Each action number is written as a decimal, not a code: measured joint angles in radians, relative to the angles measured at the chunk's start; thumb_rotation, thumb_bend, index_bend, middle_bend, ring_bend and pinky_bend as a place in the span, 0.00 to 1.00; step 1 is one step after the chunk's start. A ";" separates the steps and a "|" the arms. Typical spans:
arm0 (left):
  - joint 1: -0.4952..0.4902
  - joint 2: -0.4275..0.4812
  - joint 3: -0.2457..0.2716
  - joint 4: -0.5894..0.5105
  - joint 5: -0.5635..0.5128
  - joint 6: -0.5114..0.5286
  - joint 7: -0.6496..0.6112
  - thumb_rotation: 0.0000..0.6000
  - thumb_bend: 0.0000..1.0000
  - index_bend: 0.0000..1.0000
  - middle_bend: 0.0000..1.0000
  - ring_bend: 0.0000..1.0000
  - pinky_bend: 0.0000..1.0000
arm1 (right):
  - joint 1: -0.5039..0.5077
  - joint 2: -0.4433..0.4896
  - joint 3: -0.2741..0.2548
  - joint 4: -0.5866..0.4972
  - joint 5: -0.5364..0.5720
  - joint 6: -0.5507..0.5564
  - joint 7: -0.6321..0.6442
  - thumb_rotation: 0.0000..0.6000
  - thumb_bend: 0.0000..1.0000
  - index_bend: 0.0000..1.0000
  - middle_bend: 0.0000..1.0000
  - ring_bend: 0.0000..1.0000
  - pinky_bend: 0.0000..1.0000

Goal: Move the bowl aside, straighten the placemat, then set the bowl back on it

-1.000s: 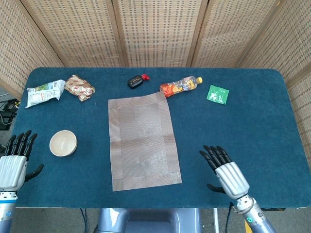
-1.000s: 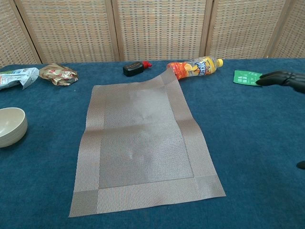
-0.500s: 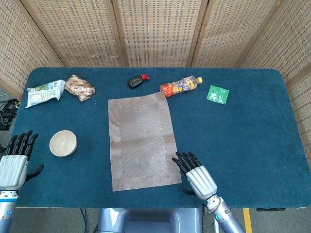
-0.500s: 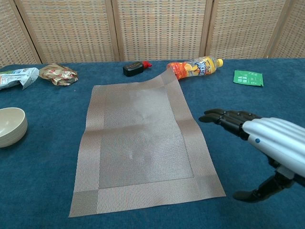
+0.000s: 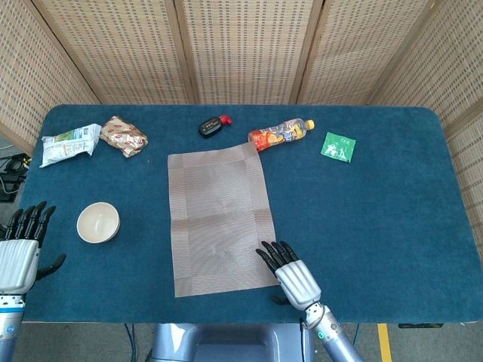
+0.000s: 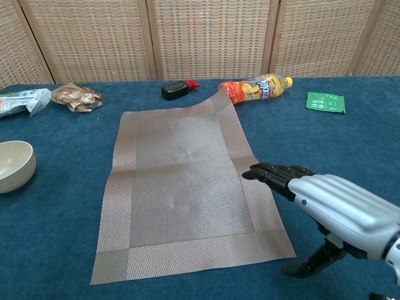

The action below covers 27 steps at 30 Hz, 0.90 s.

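The cream bowl (image 5: 98,222) sits on the blue table left of the placemat, also at the left edge of the chest view as bowl (image 6: 14,165). The grey woven placemat (image 5: 220,217) lies slightly skewed in the middle; its far right corner curls up against the bottle. My right hand (image 5: 290,274) hovers flat and open over the mat's near right corner, its fingertips (image 6: 259,169) above the mat's right border. My left hand (image 5: 19,250) is open at the table's near left edge, left of the bowl, holding nothing.
At the back lie an orange drink bottle (image 5: 280,134), a black and red object (image 5: 212,125), a green packet (image 5: 338,146), a brown snack bag (image 5: 124,135) and a white snack bag (image 5: 69,143). Wicker screens stand behind the table.
My right hand has swept left from the table's right side to the mat's near right corner. The left hand, bowl and mat have stayed put.
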 measured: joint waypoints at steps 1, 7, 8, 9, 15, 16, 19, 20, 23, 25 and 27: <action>0.000 0.000 -0.001 0.000 0.000 -0.002 0.000 1.00 0.21 0.00 0.00 0.00 0.00 | 0.002 -0.005 0.005 0.005 0.004 0.000 -0.002 1.00 0.00 0.03 0.00 0.00 0.00; 0.001 0.001 -0.004 -0.001 -0.003 -0.010 0.003 1.00 0.21 0.00 0.00 0.00 0.00 | 0.012 -0.024 0.021 0.036 0.038 -0.007 -0.001 1.00 0.05 0.03 0.00 0.00 0.00; 0.001 0.001 -0.005 0.000 -0.004 -0.011 0.003 1.00 0.21 0.00 0.00 0.00 0.00 | 0.013 -0.026 0.023 0.042 0.044 -0.010 0.003 1.00 0.06 0.03 0.00 0.00 0.00; 0.001 0.000 -0.006 0.000 -0.005 -0.014 0.004 1.00 0.21 0.00 0.00 0.00 0.00 | 0.014 -0.028 0.025 0.048 0.050 -0.012 0.007 1.00 0.07 0.03 0.00 0.00 0.00; -0.002 -0.003 -0.010 0.004 -0.013 -0.032 0.009 1.00 0.21 0.00 0.00 0.00 0.00 | 0.025 -0.033 0.024 0.084 0.067 -0.027 0.039 1.00 0.07 0.03 0.00 0.00 0.00; -0.002 -0.003 -0.011 0.004 -0.014 -0.034 0.009 1.00 0.21 0.00 0.00 0.00 0.00 | 0.027 -0.033 0.023 0.089 0.070 -0.030 0.042 1.00 0.07 0.03 0.00 0.00 0.00; -0.002 -0.003 -0.015 0.005 -0.017 -0.038 0.007 1.00 0.21 0.00 0.00 0.00 0.00 | 0.032 -0.036 0.022 0.096 0.080 -0.037 0.047 1.00 0.07 0.03 0.00 0.00 0.00; -0.002 -0.003 -0.015 0.006 -0.017 -0.039 0.007 1.00 0.21 0.00 0.00 0.00 0.00 | 0.034 -0.037 0.022 0.099 0.083 -0.039 0.048 1.00 0.07 0.03 0.00 0.00 0.00; -0.002 -0.003 -0.016 0.006 -0.017 -0.042 0.008 1.00 0.21 0.00 0.00 0.00 0.00 | 0.039 -0.047 0.024 0.111 0.095 -0.046 0.049 1.00 0.08 0.03 0.00 0.00 0.00; -0.001 -0.002 -0.017 0.006 -0.017 -0.042 0.007 1.00 0.21 0.00 0.00 0.00 0.00 | 0.043 -0.053 0.024 0.120 0.101 -0.051 0.050 1.00 0.10 0.03 0.00 0.00 0.00; -0.001 -0.001 -0.020 0.006 -0.020 -0.043 0.004 1.00 0.21 0.00 0.00 0.00 0.00 | 0.046 -0.057 0.024 0.129 0.102 -0.052 0.051 1.00 0.12 0.03 0.00 0.00 0.00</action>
